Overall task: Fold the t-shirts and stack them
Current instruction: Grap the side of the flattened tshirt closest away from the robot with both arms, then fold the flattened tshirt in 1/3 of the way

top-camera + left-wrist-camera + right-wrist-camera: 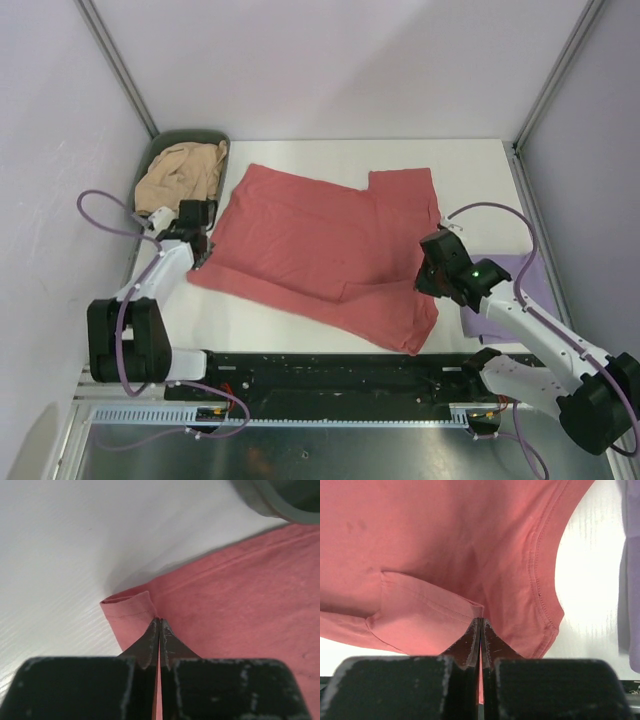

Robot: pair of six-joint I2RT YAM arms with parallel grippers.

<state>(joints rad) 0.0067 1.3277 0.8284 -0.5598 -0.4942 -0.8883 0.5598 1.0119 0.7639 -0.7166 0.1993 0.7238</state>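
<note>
Salmon-red cotton t-shirt (pixel 320 240) lies spread on the white table (pixel 300 160); left gripper (pixel 159 621) and right gripper (pixel 480 621) each pinch its edge, jaws pressed together.

A large salmon-red cotton t-shirt (pixel 320 240) (pixel 240 605) (pixel 445 540) lies spread across the white bench (pixel 300 155), mostly flat and skewed at an angle. Its near-right part is doubled over in a loose fold. Its left hem corner is curled over and pinched in the left gripper (pixel 160 622) (pixel 200 255). The folded flap is pinched in the right gripper (pixel 481 622) (pixel 425 280). A pale lavender t-shirt (pixel 520 280) (pixel 632 580) lies flat just right of the salmon-red one, with bare bench between them. A tan-beige t-shirt (pixel 180 175) sits crumpled just off its far-left corner, in a dark green oval bin (pixel 190 135).
</note>
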